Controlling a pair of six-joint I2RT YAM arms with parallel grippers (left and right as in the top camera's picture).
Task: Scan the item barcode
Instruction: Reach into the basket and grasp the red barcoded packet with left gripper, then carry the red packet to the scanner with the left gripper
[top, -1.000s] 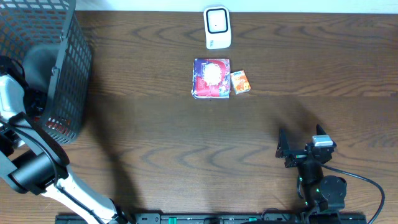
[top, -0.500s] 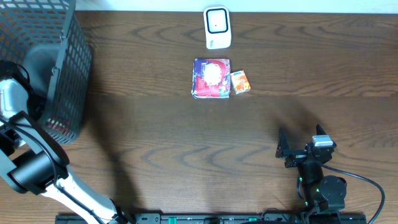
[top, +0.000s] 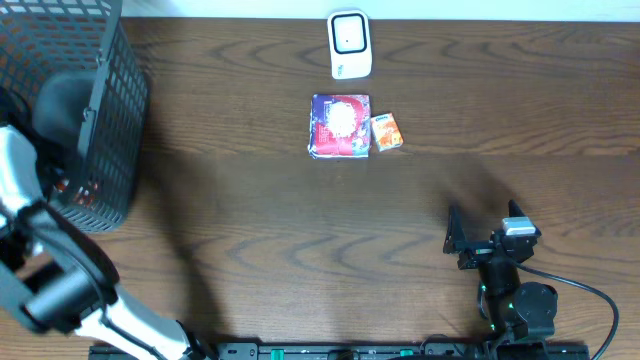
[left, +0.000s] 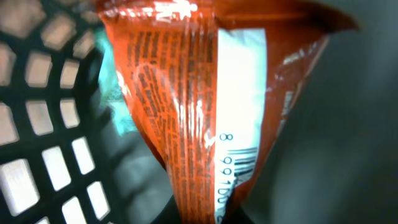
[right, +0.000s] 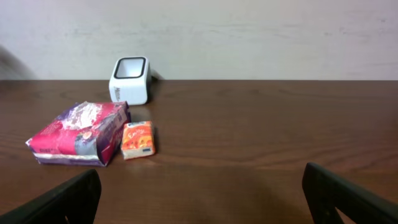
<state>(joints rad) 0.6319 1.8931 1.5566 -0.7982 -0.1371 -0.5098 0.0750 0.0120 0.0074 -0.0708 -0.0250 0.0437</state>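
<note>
A dark wooden table (top: 300, 230) carries a black mesh basket (top: 112, 110) at its left end. Inside it the left gripper, its fingers out of sight, is clamped on a crinkled orange foil packet (left: 180, 106), the white barcode strip (left: 242, 149) facing the wrist camera. The right gripper (right: 200, 186) gapes wide and is empty.

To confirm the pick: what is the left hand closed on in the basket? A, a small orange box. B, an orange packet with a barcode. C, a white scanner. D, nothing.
B: the orange packet fills the left wrist view, pinched narrow, basket mesh behind.
</note>
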